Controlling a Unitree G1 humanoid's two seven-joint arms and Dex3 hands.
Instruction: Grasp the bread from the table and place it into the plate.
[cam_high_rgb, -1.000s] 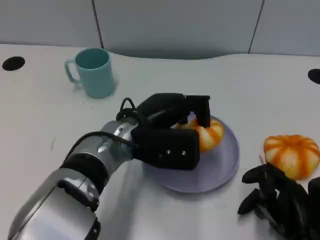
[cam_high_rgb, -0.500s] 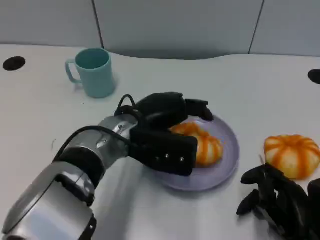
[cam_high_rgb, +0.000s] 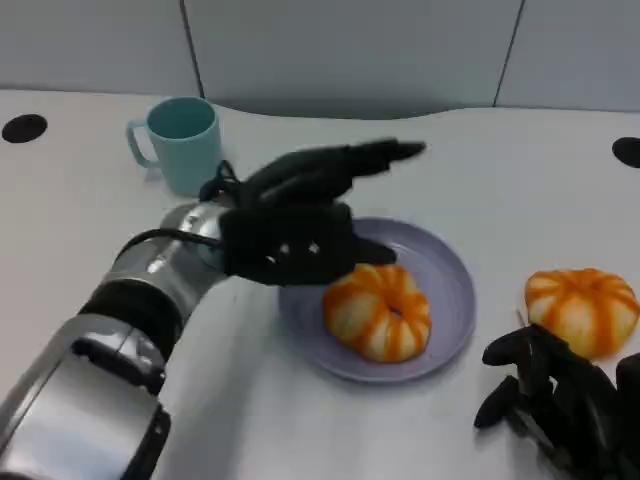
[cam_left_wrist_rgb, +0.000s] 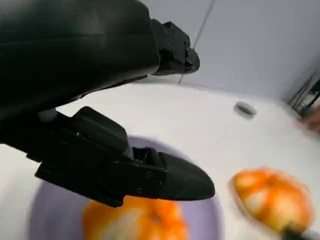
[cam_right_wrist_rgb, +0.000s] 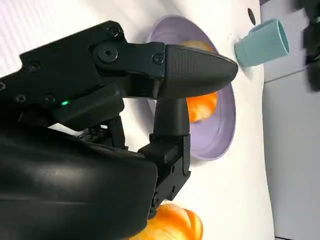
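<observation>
An orange-and-white striped bread (cam_high_rgb: 378, 312) lies in the lavender plate (cam_high_rgb: 447, 268), toward its front; it also appears under my fingers as the bread (cam_left_wrist_rgb: 131, 221). My left hand (cam_high_rgb: 300, 215) hovers above the plate's left rim with fingers spread and nothing in it, seen close as the left hand (cam_left_wrist_rgb: 100, 115). A second bread (cam_high_rgb: 582, 308) sits on the table to the right of the plate, also seen as the second bread (cam_left_wrist_rgb: 270, 199). My right hand (cam_high_rgb: 560, 400) rests at the lower right, just in front of that second bread, fingers loosely apart, holding nothing.
A teal mug (cam_high_rgb: 182, 143) stands at the back left, behind my left forearm. Black round holes (cam_high_rgb: 24, 127) mark the table's far corners. The table's back edge meets grey wall panels. The mug (cam_right_wrist_rgb: 262, 44) and plate (cam_right_wrist_rgb: 226, 125) appear beyond my right hand's fingers.
My left hand let go of the bread, which now lies in the plate. The hand opened, rose and drew back to the left.
</observation>
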